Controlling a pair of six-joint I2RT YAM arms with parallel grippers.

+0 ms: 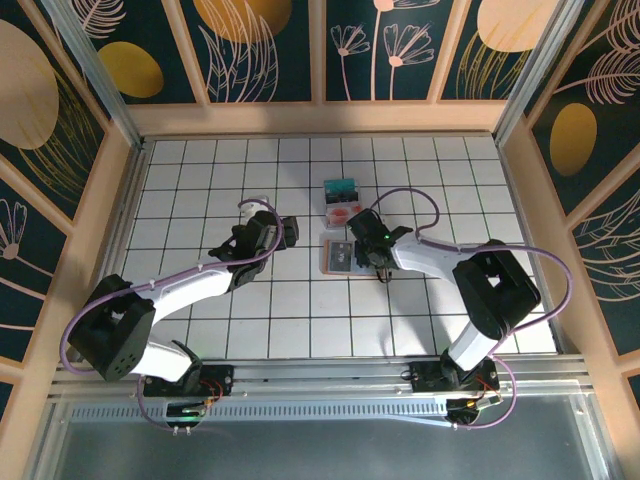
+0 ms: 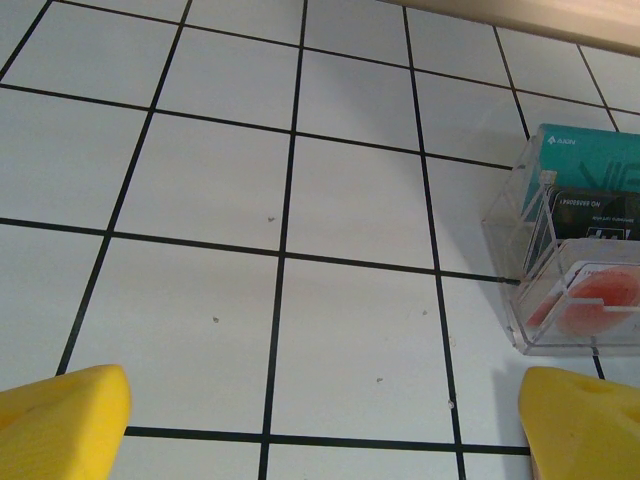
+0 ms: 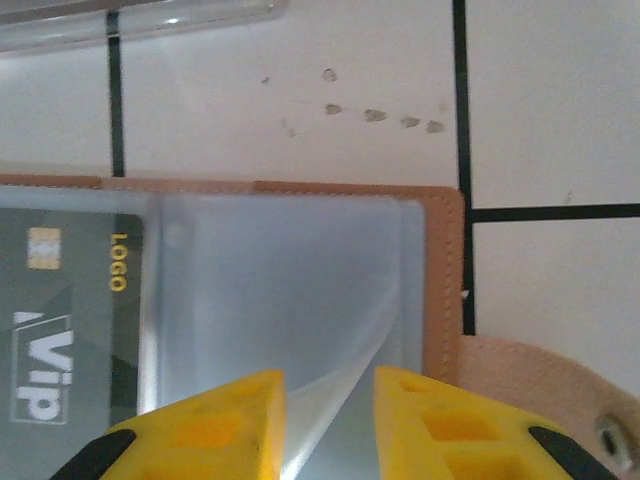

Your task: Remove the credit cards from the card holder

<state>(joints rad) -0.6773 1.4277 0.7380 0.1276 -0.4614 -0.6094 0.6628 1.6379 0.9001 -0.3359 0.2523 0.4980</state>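
Observation:
The card holder (image 1: 335, 258) lies open on the tiles: tan leather rim (image 3: 445, 270), blue-grey inside, clear sleeves. A dark grey credit card (image 3: 70, 320) marked "VIP" sits in its left sleeve. My right gripper (image 1: 366, 250) hovers low over its right half. In the right wrist view its yellow jaws (image 3: 328, 388) stand narrowly apart, and a lifted clear sleeve leaf curls up between them. A teal credit card (image 1: 341, 187) and a red-spotted one (image 1: 342, 212) rest in a clear box. My left gripper (image 1: 288, 230) hangs left of them, with its fingertips (image 2: 60, 420) spread wide over bare tile.
The clear plastic box (image 2: 520, 300) with its cards stands just behind the card holder, at the right of the left wrist view. Wooden walls ring the tiled floor (image 1: 200, 190). The holder's side tab (image 3: 540, 390) with a snap sticks out on the right.

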